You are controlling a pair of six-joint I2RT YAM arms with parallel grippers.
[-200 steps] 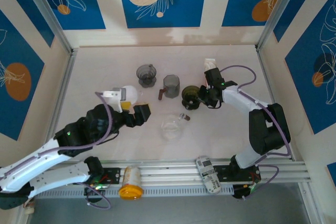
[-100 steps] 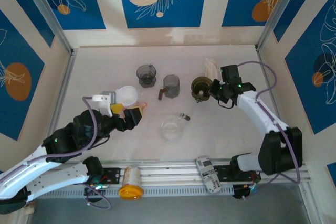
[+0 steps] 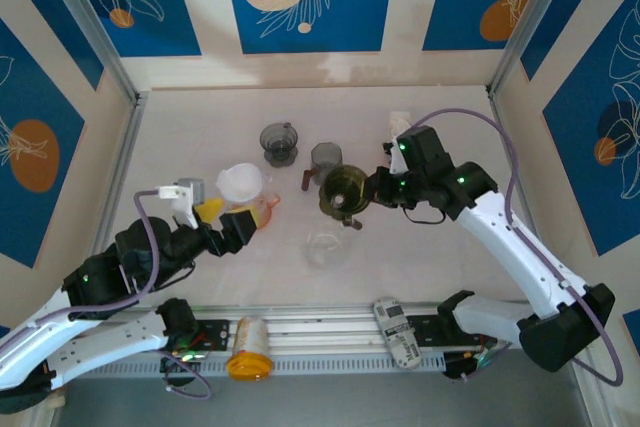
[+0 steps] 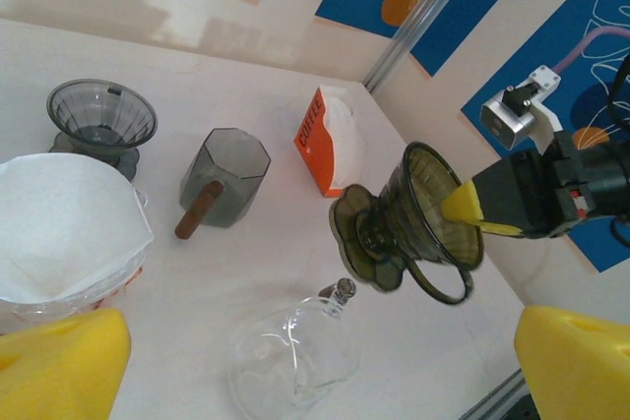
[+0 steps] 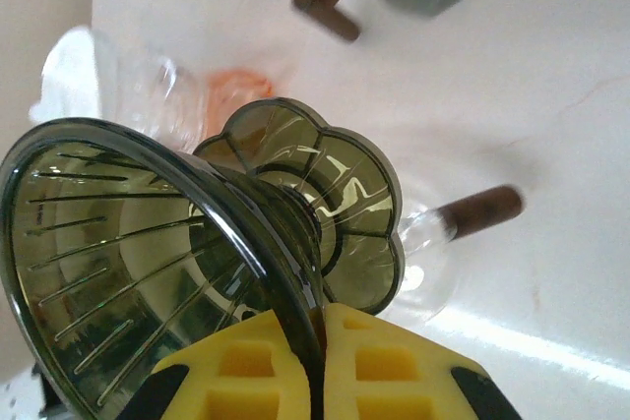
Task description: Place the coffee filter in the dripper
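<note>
Yellow-lidded jar (image 3: 247, 349) lies on the rail at the near edge. Just past it, the left pincer (image 3: 238, 217) is spread wide with nothing in it. From its own camera, the two yellow pads (image 4: 59, 366) sit either side of a clear glass carafe (image 4: 290, 351) on the bench (image 3: 190, 137).

The coffee filter (image 3: 240, 183), a white paper cone, is right by that left pincer. It's sitting mouth-up in something clear with an orange tint, can't tell what exactly. It's apart from the olive dripper (image 3: 342, 190), not in it.

The right pincer (image 3: 375, 190) is clamped on that dripper's rim, one pad inside the cone and one outside. It's holding the dripper off the bench, tipped over sideways, just beyond the carafe.

Further back there's a grey mug (image 3: 325, 159) with a wooden handle, then a grey dripper (image 3: 279, 142) standing upright to its left. An orange coffee filter box (image 4: 325, 140) sits off to the right at the back.
</note>
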